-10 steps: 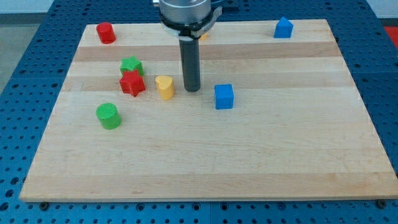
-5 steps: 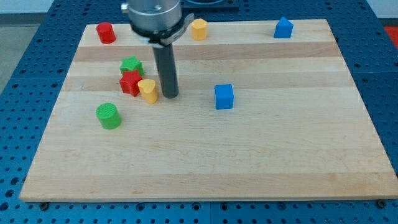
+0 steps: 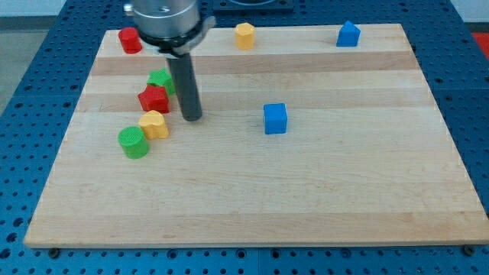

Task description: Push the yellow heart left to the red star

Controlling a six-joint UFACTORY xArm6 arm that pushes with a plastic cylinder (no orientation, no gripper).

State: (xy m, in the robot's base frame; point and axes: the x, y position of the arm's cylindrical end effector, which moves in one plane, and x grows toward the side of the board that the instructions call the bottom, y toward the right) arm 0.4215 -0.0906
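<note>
My tip (image 3: 192, 118) sits right of yellow heart (image 3: 154, 124), not touching; no jaws on this tool. Heart lies below red star (image 3: 153, 98): nudge upward gently.

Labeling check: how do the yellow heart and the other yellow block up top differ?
The yellow heart lies low at the view's left, touching the green cylinder, below the red star; the yellow block stands alone at the board's top edge. My tip is just right of the heart, far from the other. Both are yellow.
</note>
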